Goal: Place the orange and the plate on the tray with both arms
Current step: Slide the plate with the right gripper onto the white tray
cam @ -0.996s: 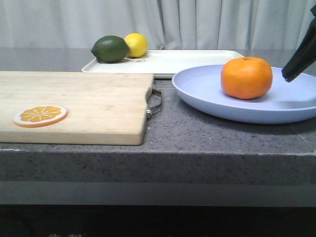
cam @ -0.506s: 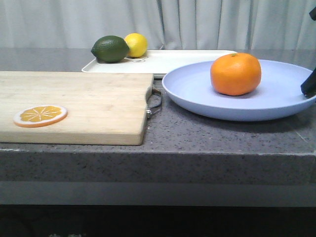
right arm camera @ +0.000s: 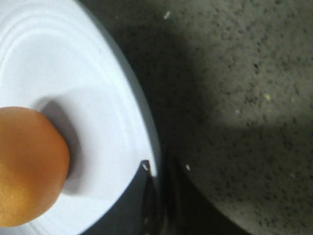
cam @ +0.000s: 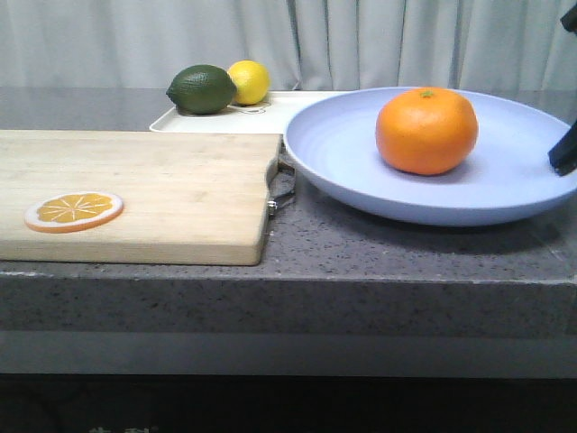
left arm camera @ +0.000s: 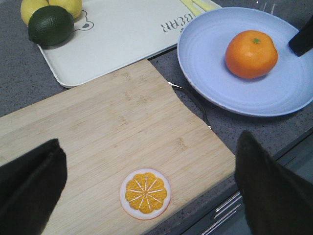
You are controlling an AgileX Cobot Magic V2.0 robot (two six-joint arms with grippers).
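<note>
The orange (cam: 426,131) sits on the pale lavender-blue plate (cam: 334,153). My right gripper (cam: 566,153) is shut on the plate's right rim and holds the plate tilted above the counter, its far left edge over the near right part of the cream tray (cam: 270,113). In the right wrist view the fingers (right arm camera: 146,196) pinch the plate rim (right arm camera: 73,73) beside the orange (right arm camera: 27,166). My left gripper (left arm camera: 149,181) is open and empty above the cutting board. That view also shows the orange (left arm camera: 251,54), the plate (left arm camera: 210,63) and the tray (left arm camera: 122,39).
A wooden cutting board (cam: 153,180) with a metal handle lies at the left and carries an orange slice (cam: 73,211). A green avocado (cam: 202,89) and a yellow lemon (cam: 249,81) sit on the tray's far left corner. The counter's front edge is near.
The plate with the orange has risen and moved left, so that its far rim now covers the tray's right part. The left arm has not moved.
</note>
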